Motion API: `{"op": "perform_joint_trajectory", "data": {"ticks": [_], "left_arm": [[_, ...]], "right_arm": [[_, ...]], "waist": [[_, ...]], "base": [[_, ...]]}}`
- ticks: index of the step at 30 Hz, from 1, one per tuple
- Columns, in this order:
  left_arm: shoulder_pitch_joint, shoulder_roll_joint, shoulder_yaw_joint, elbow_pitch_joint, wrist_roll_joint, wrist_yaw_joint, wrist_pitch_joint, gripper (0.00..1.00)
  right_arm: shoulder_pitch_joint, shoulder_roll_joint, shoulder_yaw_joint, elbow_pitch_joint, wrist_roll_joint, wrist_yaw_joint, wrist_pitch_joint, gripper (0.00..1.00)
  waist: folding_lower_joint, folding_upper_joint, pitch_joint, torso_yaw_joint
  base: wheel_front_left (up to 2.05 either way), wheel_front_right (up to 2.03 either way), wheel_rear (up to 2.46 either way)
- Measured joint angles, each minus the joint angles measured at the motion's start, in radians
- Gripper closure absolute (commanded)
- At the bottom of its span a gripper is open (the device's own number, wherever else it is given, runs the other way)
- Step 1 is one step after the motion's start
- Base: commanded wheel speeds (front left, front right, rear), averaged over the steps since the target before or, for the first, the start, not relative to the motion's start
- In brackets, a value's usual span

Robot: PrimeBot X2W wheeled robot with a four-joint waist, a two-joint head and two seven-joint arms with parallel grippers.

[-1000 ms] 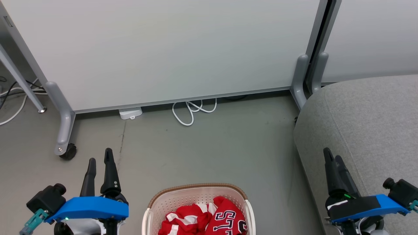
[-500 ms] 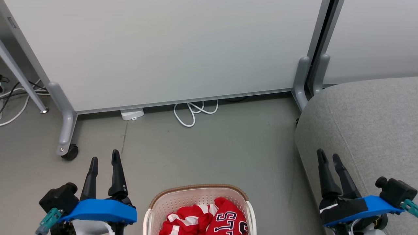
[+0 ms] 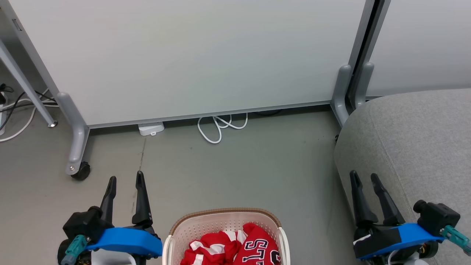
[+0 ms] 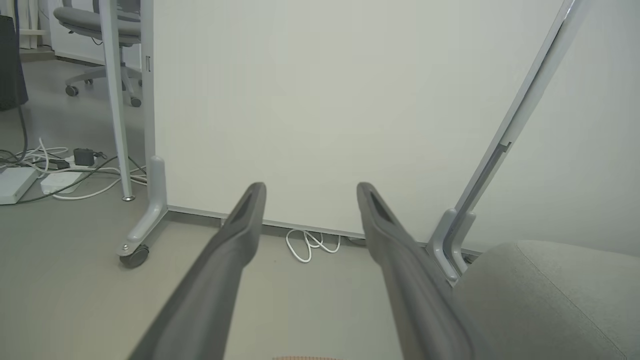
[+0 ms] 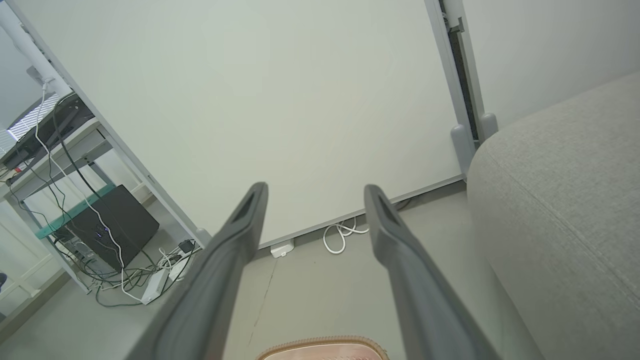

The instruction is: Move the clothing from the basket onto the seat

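Head view: the grey seat (image 3: 415,140) stands at right; the basket (image 3: 224,212) sits near centre, red clothing (image 3: 235,248) inside. Left gripper (image 3: 126,178) and right gripper (image 3: 364,176), fingers spread and empty, have edged inward toward the basket, so a first grab looks close.

light: bright, even | shadows: soft, faint | focus: sharp | wrist edges: wide-angle bend

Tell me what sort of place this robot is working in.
Most likely an office or lab space rather than a home: wheeled partition panels stand on a bare grey floor, an office chair sits beyond them, and a computer tower sits among tangled cables.
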State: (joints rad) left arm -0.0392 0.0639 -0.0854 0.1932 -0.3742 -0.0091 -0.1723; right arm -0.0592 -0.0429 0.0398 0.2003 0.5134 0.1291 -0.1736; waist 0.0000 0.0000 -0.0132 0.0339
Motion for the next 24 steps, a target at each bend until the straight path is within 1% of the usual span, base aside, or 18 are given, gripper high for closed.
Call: {"op": "perform_joint_trajectory", "data": {"ticks": [5, 24], "left_arm": [[0.0, 0.004, -0.015, 0.007, 0.045, 0.009, -0.014, 0.0], [0.0, 0.009, -0.045, 0.041, 0.198, 0.017, -0.051, 0.0]], "right_arm": [[0.0, -0.001, 0.007, 0.007, -0.045, 0.0, -0.013, 0.0], [0.001, -0.003, 0.023, 0.025, -0.211, 0.0, -0.049, 0.0]], "waist": [[0.0, 0.0, -0.001, 0.003], [0.0, 0.0, -0.008, 0.011]], "base": [[0.0, 0.0, 0.0], [0.0, 0.0, 0.0]]}}
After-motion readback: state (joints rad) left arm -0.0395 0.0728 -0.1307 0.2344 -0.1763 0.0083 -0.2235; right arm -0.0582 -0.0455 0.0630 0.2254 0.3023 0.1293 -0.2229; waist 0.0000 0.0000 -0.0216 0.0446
